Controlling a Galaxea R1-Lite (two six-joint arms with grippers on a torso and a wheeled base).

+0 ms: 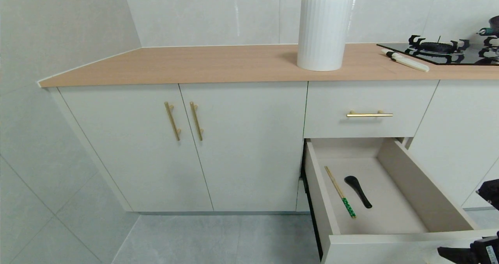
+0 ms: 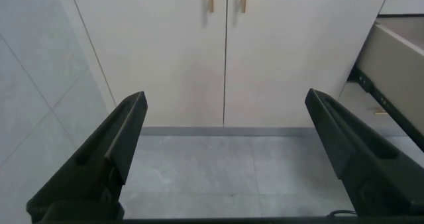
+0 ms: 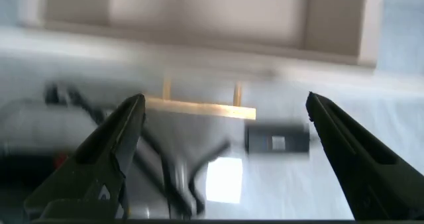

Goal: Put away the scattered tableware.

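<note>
Lower drawer (image 1: 423, 195) stands pulled out beneath a closed upper drawer (image 1: 370, 100). On its floor lie a pair of chopsticks (image 1: 340, 197) with green ends and, just beside them but apart, a black spoon (image 1: 357, 191).

On the countertop (image 1: 195, 63) stand a white ribbed container (image 1: 322, 32) and, near the hob (image 1: 440, 51), a pale long item (image 1: 405, 60) (kind not determinable). The hob is cut off at the frame edge.

Left gripper (image 2: 225, 108): fingers spread wide, released, held low before the closed cabinet doors (image 2: 225, 52).

Right gripper (image 3: 225, 108): fingers likewise spread, released, facing a gold handle (image 3: 199, 109). What surrounds that handle cannot be made out.
</note>
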